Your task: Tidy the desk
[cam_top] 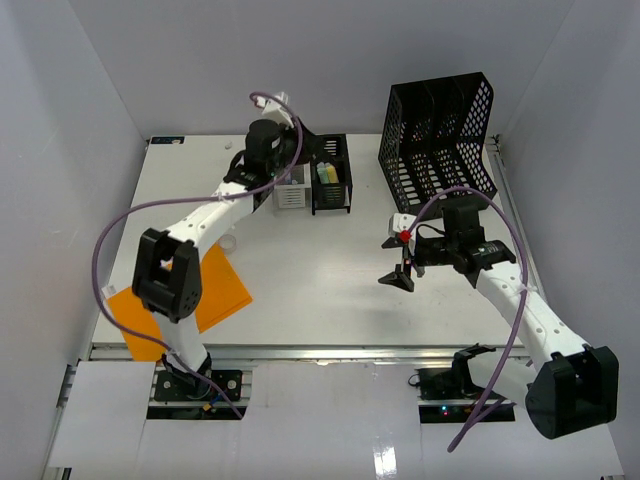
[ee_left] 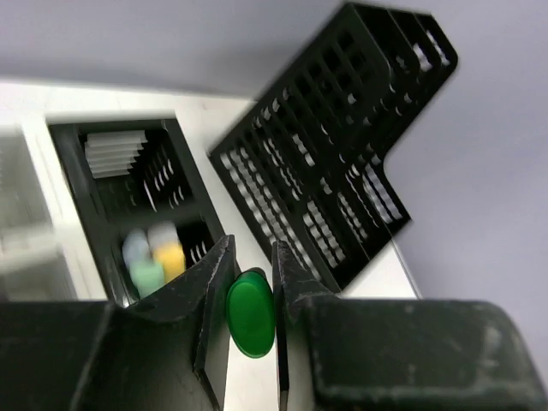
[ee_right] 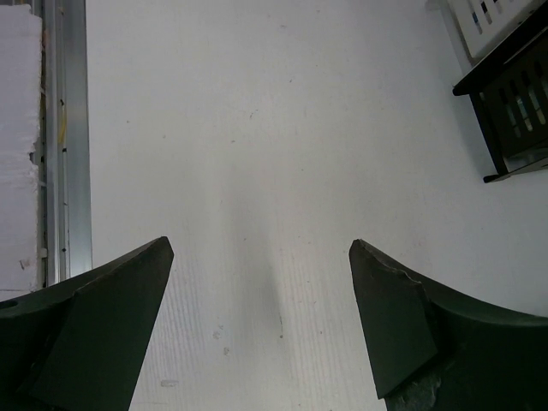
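Desk [cam_top: 330, 270]: rigid, fixed, no lifting

Spread across frame centre; judged heavy and stiff; grip only for loose items. Left fingers [ee_left: 214, 300] clamped on small green piece [ee_left: 250, 312], likely light and smooth, near black organizer [cam_top: 332, 205] at upper centre. Right fingers [ee_right: 111, 317] wide apart, empty.

Left arm [cam_top: 205, 225]: we see white shell links joined by bulky black joint housings.
Right arm [cam_top: 530, 315]: we see the same white shells, with a large black joint block low down and a black unit at the wrist.
Cables: a purple cable [cam_top: 100, 250] runs along the left arm, and a second purple cable [cam_top: 462, 188] runs along the right.
Left hand [ee_left: 253, 250]: we see two flat, matte black fingers.
Right hand [ee_right: 259, 248]: we see two broad, dark, wedge-shaped fingers, one of them chipped along its inner edge.
Marking: we note a small red spot [cam_top: 405, 236] near the right wrist.
Bases: we see black mounts [cam_top: 195, 385].
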`<state>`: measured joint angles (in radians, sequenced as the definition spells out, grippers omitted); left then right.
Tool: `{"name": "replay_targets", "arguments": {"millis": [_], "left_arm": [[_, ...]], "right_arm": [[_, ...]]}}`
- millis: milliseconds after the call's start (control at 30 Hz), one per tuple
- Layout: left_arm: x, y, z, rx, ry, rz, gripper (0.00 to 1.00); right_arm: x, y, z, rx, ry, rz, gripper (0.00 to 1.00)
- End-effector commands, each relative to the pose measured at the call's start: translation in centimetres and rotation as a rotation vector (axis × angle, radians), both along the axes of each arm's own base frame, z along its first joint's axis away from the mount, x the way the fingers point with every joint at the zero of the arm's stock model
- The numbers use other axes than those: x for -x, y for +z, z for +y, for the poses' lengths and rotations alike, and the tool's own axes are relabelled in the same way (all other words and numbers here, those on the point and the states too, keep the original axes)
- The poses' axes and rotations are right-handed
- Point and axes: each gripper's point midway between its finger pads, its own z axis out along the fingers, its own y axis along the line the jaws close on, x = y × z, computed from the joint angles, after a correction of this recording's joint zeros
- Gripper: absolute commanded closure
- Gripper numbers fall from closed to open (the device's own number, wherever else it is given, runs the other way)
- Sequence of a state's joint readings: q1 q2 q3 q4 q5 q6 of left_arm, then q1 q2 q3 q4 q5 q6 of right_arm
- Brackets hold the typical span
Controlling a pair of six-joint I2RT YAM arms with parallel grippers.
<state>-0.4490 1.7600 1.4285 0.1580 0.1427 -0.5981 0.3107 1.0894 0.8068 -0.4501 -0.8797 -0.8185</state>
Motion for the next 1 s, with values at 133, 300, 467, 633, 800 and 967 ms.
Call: {"name": "replay_targets", "arguments": {"millis": [133, 300, 467, 633, 800, 967], "left_arm": [[-10.6, -1.6, 0.6, -0.196, 0.122, -0.006, 1.0], [-14.2, -2.1, 0.8, -0.229, 0.183, -0.044, 1.0], [-15.7, -2.7, 0.9, -0.238, 0.196, -0.066, 1.0], [-15.4, -4.8, 0.5, -0.254, 0.167, -0.031, 0.89], [-14.4, -5.5, 0.1, -0.25, 0.125, -0.004, 0.36], [-13.7, -0.9, 0.1, -0.226, 0.105, -0.078, 0.13]], "right_arm": [[0.7, 1.5, -0.1, -0.047, 0.022, -0.042, 0.1], [0.9, 1.6, -0.2, -0.052, 0.026, -0.043, 0.1], [0.8, 0.8, -0.2, -0.041, 0.031, -0.019, 0.1], [0.8, 0.5, -0.2, -0.031, 0.031, -0.008, 0.1], [0.5, 0.2, -0.4, -0.022, 0.02, -0.009, 0.1], [0.3, 0.0, -0.7, -0.025, 0.007, 0.001, 0.1]]}}
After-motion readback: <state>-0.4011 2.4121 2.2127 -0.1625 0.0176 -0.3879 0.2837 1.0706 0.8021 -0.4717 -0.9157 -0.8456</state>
